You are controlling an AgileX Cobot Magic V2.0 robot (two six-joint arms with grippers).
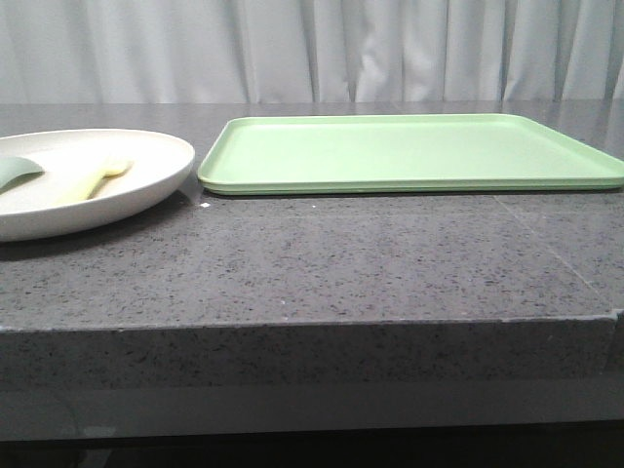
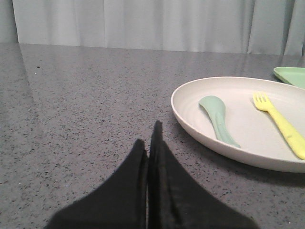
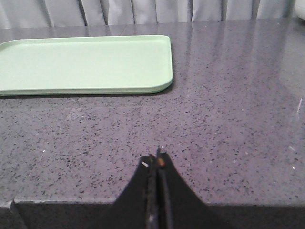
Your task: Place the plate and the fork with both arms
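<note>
The cream-white plate (image 1: 156,180) sits on the grey table at the far left of the front view, also in the left wrist view (image 2: 190,119). The pale yellow fork (image 1: 97,177) lies inside it, clear in the left wrist view (image 2: 281,125), beside a teal-green spoon (image 2: 218,119). My left gripper (image 2: 150,138) is shut and empty, low over the table a short way from the plate's rim. My right gripper (image 3: 158,157) is shut and empty near the table's front edge, apart from the light green tray (image 3: 86,64). Neither gripper shows in the front view.
The flat light green tray (image 1: 409,153) lies on the far middle and right of the stone table (image 1: 341,263), its near-left corner close to the plate. A white curtain hangs behind the table. The table's front edge (image 1: 312,327) runs across the front view.
</note>
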